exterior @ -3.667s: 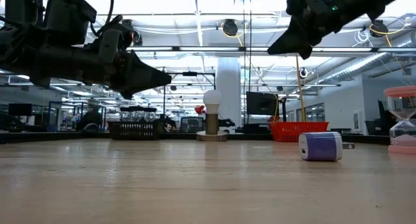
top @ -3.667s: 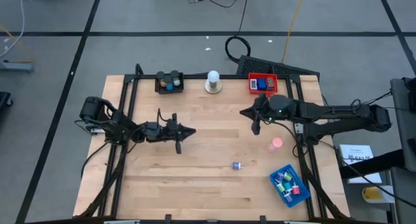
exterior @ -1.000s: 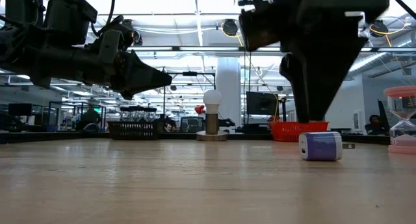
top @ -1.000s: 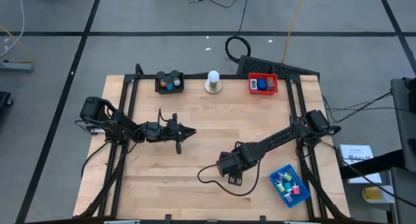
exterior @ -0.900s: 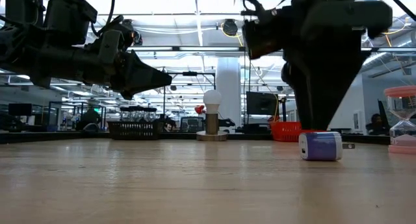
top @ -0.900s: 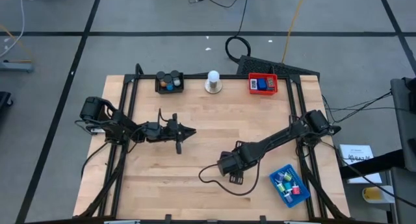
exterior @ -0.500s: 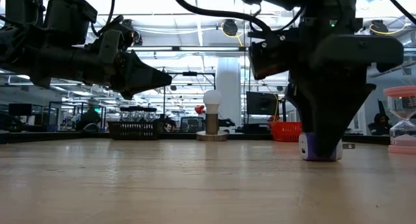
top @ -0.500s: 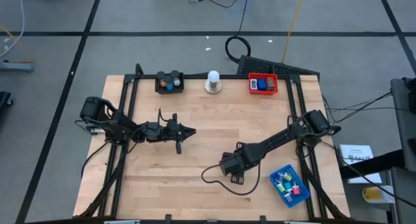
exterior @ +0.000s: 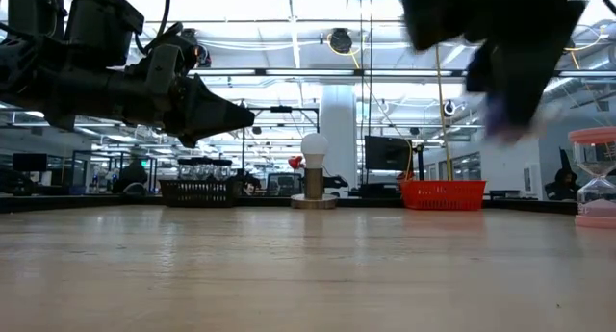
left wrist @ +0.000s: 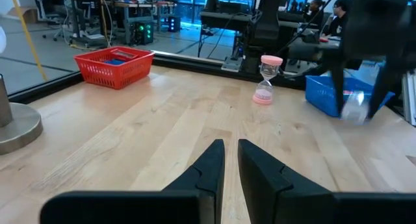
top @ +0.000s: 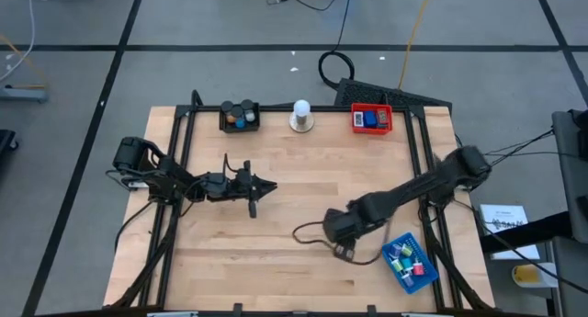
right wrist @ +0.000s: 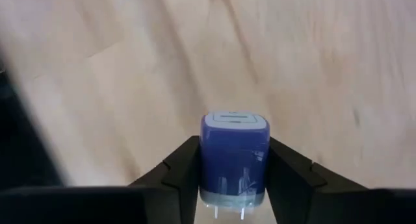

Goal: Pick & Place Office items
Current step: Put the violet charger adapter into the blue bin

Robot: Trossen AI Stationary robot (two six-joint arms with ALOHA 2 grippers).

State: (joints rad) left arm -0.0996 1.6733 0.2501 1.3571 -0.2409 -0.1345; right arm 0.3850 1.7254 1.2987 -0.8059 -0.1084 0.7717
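Wooden table (top: 276,207), open office beyond: transport step, charger lifted.
Right end effector (right wrist: 234,160) grips the purple charger cube (right wrist: 234,152) clear of the table, over the front part, just right of the middle; next, release over the blue tray (top: 421,274). Left end effector (left wrist: 225,160) closed, waiting mid-left.

1. Floor (top: 83,78) around the wooden table (top: 294,184) is plain grey, crossed by dark lines that make a grid.
2. Black cable (top: 331,64) loops on the floor at about 12 o'clock from the table; an orange cord (top: 415,32) runs off toward 1 o'clock.
3. Ceiling's open, with long light strips (exterior: 289,29) and round fixtures (exterior: 339,40).
4. A white pillar (exterior: 339,130) stands mid-room, with desks and monitors (exterior: 387,154) around it.
5. People sit at screens (left wrist: 328,10) in the back.
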